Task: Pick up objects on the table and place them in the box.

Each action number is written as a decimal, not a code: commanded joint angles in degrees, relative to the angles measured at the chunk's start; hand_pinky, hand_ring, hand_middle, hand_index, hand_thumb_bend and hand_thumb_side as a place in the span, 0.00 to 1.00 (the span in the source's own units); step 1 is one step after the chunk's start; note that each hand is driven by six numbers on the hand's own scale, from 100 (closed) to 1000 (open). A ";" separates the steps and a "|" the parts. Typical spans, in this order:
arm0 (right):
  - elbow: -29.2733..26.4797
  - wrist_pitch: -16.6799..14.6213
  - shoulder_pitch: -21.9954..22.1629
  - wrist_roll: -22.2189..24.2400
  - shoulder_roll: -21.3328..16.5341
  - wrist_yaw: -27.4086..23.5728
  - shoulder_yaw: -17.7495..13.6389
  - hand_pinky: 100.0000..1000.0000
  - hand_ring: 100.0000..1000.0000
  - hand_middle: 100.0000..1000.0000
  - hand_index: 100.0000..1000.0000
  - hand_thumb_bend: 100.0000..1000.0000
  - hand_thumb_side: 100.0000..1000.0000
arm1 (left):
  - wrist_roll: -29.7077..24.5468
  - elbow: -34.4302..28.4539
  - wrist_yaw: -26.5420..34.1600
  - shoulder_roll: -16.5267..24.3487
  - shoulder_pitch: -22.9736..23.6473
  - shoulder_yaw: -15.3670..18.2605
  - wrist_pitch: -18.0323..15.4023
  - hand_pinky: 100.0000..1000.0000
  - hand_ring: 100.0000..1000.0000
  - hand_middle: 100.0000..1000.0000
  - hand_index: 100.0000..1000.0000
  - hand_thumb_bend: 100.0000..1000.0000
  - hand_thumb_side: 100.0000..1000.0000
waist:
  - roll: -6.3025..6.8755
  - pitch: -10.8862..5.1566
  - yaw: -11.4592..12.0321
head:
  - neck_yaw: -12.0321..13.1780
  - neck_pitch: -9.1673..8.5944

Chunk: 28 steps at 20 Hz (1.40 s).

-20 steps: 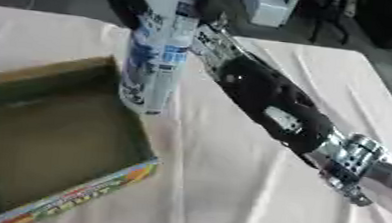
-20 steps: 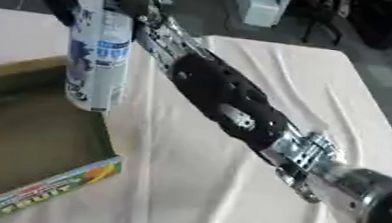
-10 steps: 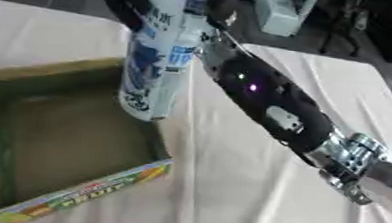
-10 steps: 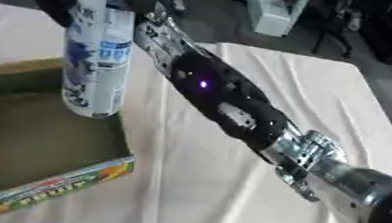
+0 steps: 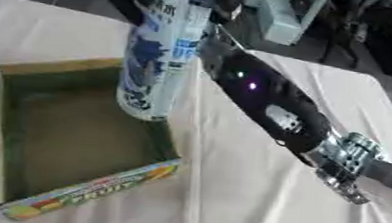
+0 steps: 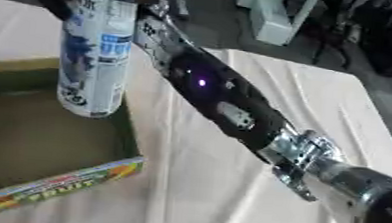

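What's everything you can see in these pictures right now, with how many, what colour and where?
Spray can: one, white and blue with print, held upright over the box's right edge, its top out of view.
Box: one, open cardboard, green inside with a colourful printed front wall, on the table at the left, nothing visible inside.
Tablecloth: one, white, creased, covering the table.
Clutter at the far edge: pale and dark shapes beyond the table, too unclear to name.
Right arm: one, black with a silver joint, reaching in from the lower right.
Right hand: dark fingers curled round the can, near the top.
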 commanded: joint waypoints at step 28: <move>-1.85 -10.73 0.39 0.17 -1.47 18.35 3.01 0.84 0.86 0.88 1.00 0.78 0.90 | -2.07 -0.63 2.47 -2.10 -1.25 -0.58 1.06 0.77 0.78 0.80 0.77 0.07 1.00 | 0.68 -0.98 1.65 | -3.23 -0.05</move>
